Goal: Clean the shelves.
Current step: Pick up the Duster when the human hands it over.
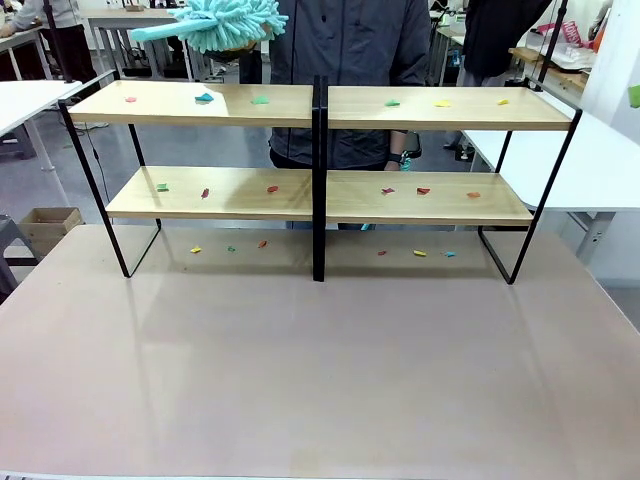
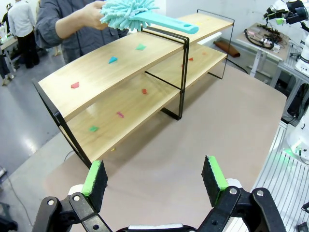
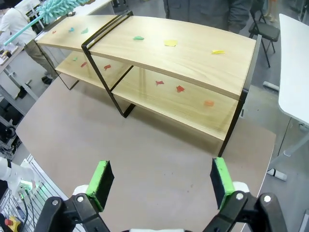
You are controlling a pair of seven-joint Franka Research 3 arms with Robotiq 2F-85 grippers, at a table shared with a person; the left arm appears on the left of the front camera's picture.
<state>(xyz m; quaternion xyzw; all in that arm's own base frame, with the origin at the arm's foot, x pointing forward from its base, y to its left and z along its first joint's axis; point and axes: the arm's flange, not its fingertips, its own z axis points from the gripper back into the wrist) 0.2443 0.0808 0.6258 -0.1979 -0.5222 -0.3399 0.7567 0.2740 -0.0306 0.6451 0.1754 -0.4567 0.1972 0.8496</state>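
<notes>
The shelves [image 1: 200, 104] stand across the far half of the table, two light wooden tiers in a black frame. Small coloured paper scraps [image 1: 392, 102] lie on both tiers and on the table under them. Behind the shelves a person holds a teal fluffy duster [image 1: 225, 22] over the top tier's left end. In the left wrist view my left gripper [image 2: 154, 181] is open above the table, well short of the shelves [image 2: 96, 72], with the duster [image 2: 128, 12] beyond. My right gripper [image 3: 161, 181] is open too, apart from the shelves [image 3: 193, 53].
The brown table [image 1: 320, 370] stretches bare in front of the shelves. White tables stand at the left [image 1: 25, 100] and right [image 1: 600, 160]. A cardboard box [image 1: 45, 225] sits on the floor at the left. A chair [image 3: 265, 31] stands beyond the shelves' right end.
</notes>
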